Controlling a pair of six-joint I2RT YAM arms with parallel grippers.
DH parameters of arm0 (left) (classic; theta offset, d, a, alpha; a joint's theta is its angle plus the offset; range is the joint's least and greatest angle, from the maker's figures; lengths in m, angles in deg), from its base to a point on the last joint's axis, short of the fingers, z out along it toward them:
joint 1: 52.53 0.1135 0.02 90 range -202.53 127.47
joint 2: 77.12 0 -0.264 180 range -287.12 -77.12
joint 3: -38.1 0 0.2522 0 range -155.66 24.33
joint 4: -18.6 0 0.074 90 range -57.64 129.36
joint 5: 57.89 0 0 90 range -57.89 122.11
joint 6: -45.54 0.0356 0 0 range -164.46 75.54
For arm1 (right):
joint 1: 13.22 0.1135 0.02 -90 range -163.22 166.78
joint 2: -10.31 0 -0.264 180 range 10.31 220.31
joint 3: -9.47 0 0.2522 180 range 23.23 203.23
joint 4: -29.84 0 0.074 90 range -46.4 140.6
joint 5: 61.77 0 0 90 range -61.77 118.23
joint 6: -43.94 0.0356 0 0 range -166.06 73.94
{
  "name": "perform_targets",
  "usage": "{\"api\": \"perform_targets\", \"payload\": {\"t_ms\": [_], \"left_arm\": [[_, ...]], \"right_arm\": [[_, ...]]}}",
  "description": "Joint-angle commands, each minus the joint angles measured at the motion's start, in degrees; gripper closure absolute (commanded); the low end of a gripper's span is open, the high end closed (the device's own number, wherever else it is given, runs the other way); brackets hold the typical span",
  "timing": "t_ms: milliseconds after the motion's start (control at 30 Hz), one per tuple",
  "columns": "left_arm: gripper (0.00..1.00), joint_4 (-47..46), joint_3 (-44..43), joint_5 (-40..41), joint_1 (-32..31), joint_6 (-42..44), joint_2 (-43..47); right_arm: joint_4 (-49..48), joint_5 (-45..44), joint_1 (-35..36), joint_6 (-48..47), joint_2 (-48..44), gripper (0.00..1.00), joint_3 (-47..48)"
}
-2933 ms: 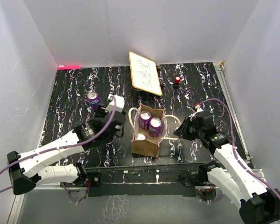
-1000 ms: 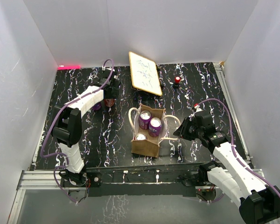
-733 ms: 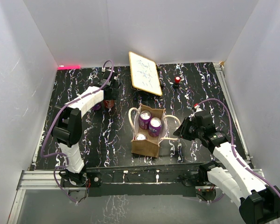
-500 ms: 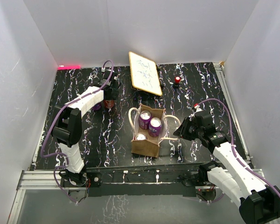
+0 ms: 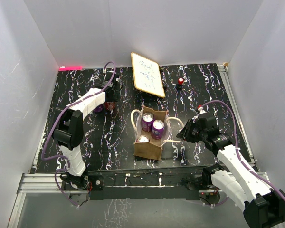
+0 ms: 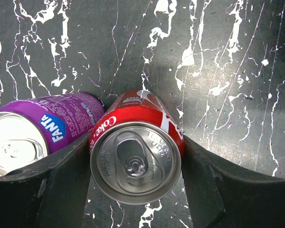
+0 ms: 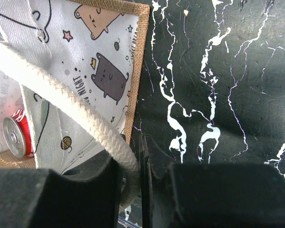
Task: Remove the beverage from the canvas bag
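Observation:
The tan canvas bag stands mid-table. In it are two purple cans and a third can showing its silver top. In the right wrist view a red can lies inside the printed lining. My right gripper is shut on the bag's cream rope handle. At the back left my left gripper is shut on an upright red Coke can. That can stands right next to a purple Fanta can.
A wood-framed whiteboard leans at the back centre, with a small red object to its right. White walls close in the black marbled table on three sides.
The left arm has swung from beside the bag out to the back left, where the red can now is. Over the last second it barely shifts. The right arm holds still.

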Motion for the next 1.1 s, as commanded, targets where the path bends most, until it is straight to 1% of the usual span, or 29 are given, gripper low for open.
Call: {"api": "perform_targets", "payload": {"t_ms": [0,133,200,467,533,633,733,867,933,967,1067], "left_arm": [[0.50,-0.7,0.3,2.4,0.4,0.3,3.0],[0.49,-1.0,0.7,2.1,0.4,0.2,3.6],[0.45,-1.0,0.7,2.0,0.4,0.1,3.8],[0.35,-0.9,0.4,1.2,0.4,0.2,5.7],[0.30,-0.2,-0.2,1.0,0.4,-0.2,6.4],[0.22,0.7,-0.9,0.1,0.4,-0.6,8.4],[0.18,1.6,-1.4,-0.5,0.4,-0.6,10.7],[0.17,4.4,-3.0,-1.4,0.4,-0.5,14.7],[0.17,5.5,-2.5,-5.2,0.4,-1.5,18.1],[0.16,5.5,-1.4,-8.3,0.3,-2.1,20.2],[0.16,2.6,5.7,-21.6,-0.1,-3.9,29.7]], "right_arm": [[-2.4,-0.3,0.0,-0.1,-0.9,0.79,0.0],[-2.4,-0.2,0.0,-0.2,-1.0,0.80,0.0],[-2.5,-0.1,0.0,-0.1,-1.1,0.79,-0.1],[-2.4,-0.1,0.0,-0.2,-1.3,0.79,-0.1],[-2.5,0.0,0.0,-0.3,-1.4,0.79,-0.1],[-2.5,0.0,0.0,-0.2,-1.5,0.79,-0.2],[-2.4,0.1,0.0,-0.3,-1.5,0.79,0.0],[-2.5,0.3,0.0,-0.4,-1.7,0.79,-0.1],[-2.6,0.4,0.0,-0.4,-1.8,0.79,-0.2],[-2.5,0.4,0.0,-0.4,-1.9,0.79,-0.2],[-2.6,0.5,-0.1,-0.4,-2.1,0.79,-0.2]]}}
